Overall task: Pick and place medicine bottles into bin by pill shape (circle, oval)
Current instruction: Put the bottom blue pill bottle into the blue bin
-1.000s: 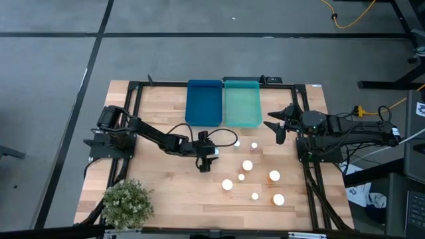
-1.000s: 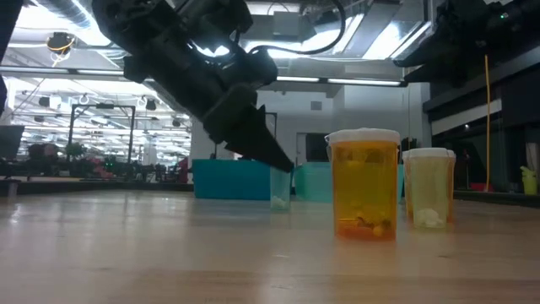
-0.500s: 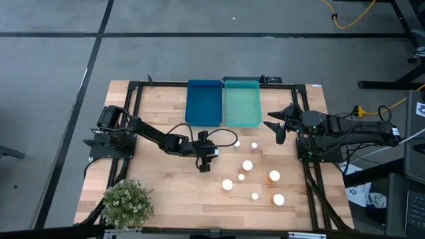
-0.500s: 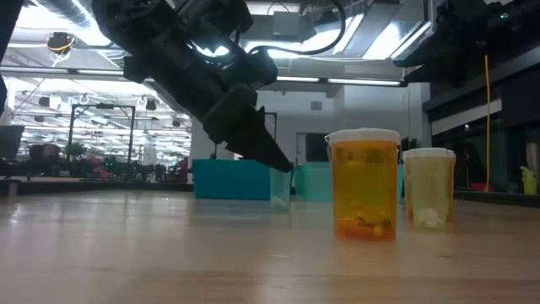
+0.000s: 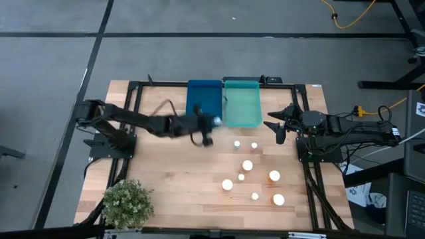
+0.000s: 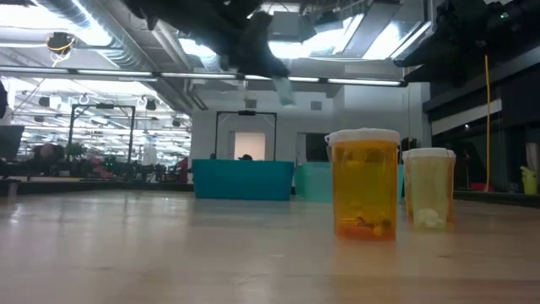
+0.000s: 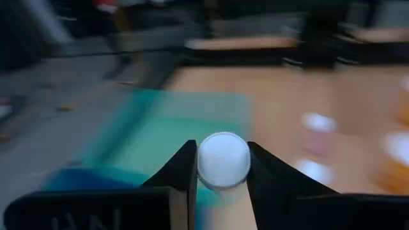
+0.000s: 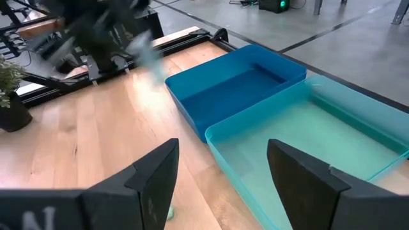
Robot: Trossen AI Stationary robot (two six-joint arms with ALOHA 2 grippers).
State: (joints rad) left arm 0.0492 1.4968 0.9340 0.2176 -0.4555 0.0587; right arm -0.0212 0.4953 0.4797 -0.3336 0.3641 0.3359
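The left gripper (image 5: 210,123) hangs in the air at the near edge of the blue bin (image 5: 204,102), its fingers (image 7: 181,171) pinching a small white-capped bottle (image 7: 223,160); in the low view that bottle (image 6: 285,89) hangs well above the tabletop, clear of the wood, and the arm is blurred. The teal bin (image 5: 242,102) stands touching the blue bin on its right side, both at the far edge of the table (image 5: 159,186). The right gripper (image 5: 278,127) waits just right of the teal bin's near corner, jaws spread with nothing between them; its wrist view looks past its two dark fingers (image 8: 153,176) onto both bins. Eight more bottles stand upright on the wood, nearer than the teal bin: two small ones (image 5: 236,143) (image 5: 254,145) just in front of it, a wider one (image 5: 248,165) a little nearer, then a small one (image 5: 241,177) beside a wider one (image 5: 227,184), an amber-bodied one (image 5: 274,176) to their right, and nearest the front a small one (image 5: 254,196) and a wide one (image 5: 279,199). In the low view an amber bottle (image 6: 364,196) with pills at its bottom stands close to the camera, with a paler bottle (image 6: 429,198) just beside it. A potted plant (image 5: 126,204) sits at the table's front left corner, well apart from the bins.
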